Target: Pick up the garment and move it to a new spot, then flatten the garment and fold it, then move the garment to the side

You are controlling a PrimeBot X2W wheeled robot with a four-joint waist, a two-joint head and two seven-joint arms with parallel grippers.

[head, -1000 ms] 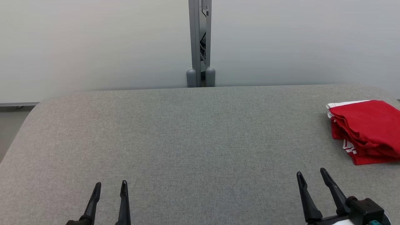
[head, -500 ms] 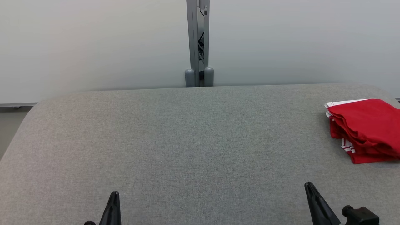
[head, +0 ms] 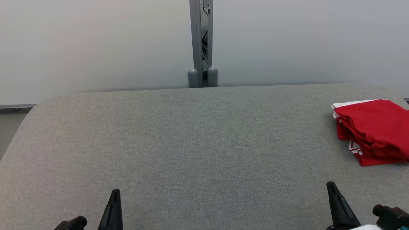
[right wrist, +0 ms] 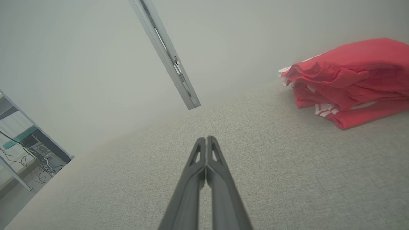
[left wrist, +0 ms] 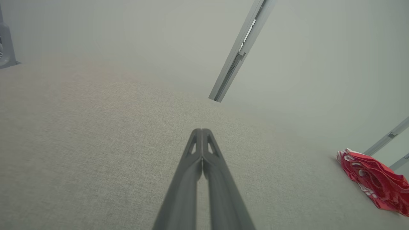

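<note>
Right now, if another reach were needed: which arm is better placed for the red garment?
Right, probably: the garment lies on that side, close to the right pincer; the left pincer is farther.

Soft, even light; wrist views hazy, wide-angle.

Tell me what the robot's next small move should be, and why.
Probably keep the right gripper shut and leave the red garment alone. Both it and the left gripper are shut and hold nothing, and the garment lies at the right side of the table, nearer the right arm. It already looks folded, so the job may be done.
</note>
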